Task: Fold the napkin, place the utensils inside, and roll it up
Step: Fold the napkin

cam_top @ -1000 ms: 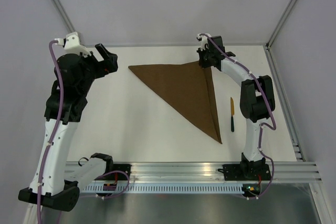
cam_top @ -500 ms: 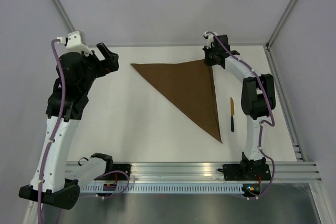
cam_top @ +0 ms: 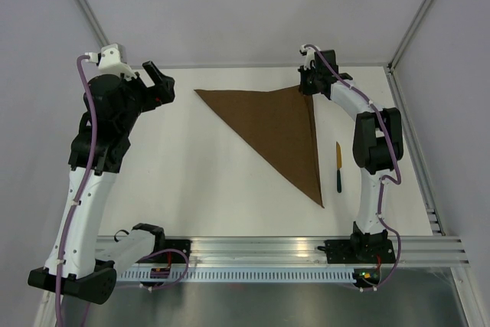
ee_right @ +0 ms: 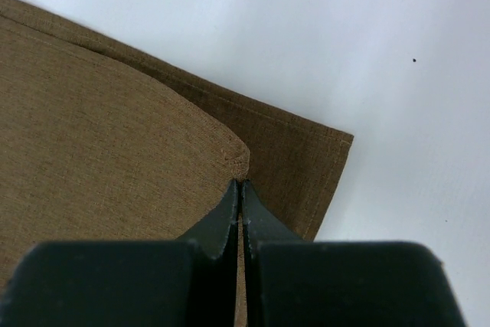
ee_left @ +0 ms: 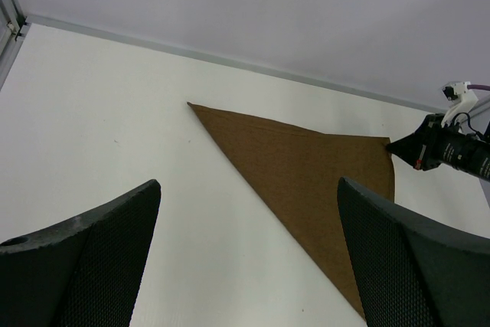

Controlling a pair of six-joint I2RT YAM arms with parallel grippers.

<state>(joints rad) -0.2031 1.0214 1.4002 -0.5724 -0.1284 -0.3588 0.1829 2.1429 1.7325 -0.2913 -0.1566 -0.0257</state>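
The dark-brown napkin (cam_top: 279,132) lies folded into a triangle on the white table, its points at the far left, far right and near right. My right gripper (cam_top: 305,86) is shut on the upper layer's corner (ee_right: 239,165) at the far right, just above the lower layer's corner (ee_right: 325,151). The napkin also shows in the left wrist view (ee_left: 306,166). The utensil (cam_top: 338,166), yellow blade and dark handle, lies on the table right of the napkin. My left gripper (cam_top: 157,82) is open and empty, held above the table far left of the napkin.
A metal rail (cam_top: 306,250) runs along the table's near edge. Grey walls close the back and sides. The right arm's elbow (cam_top: 375,143) hangs just right of the utensil.
My right gripper has carried the napkin's corner further right and back, still holding the top layer's corner above the lower one. The left arm has barely shifted.
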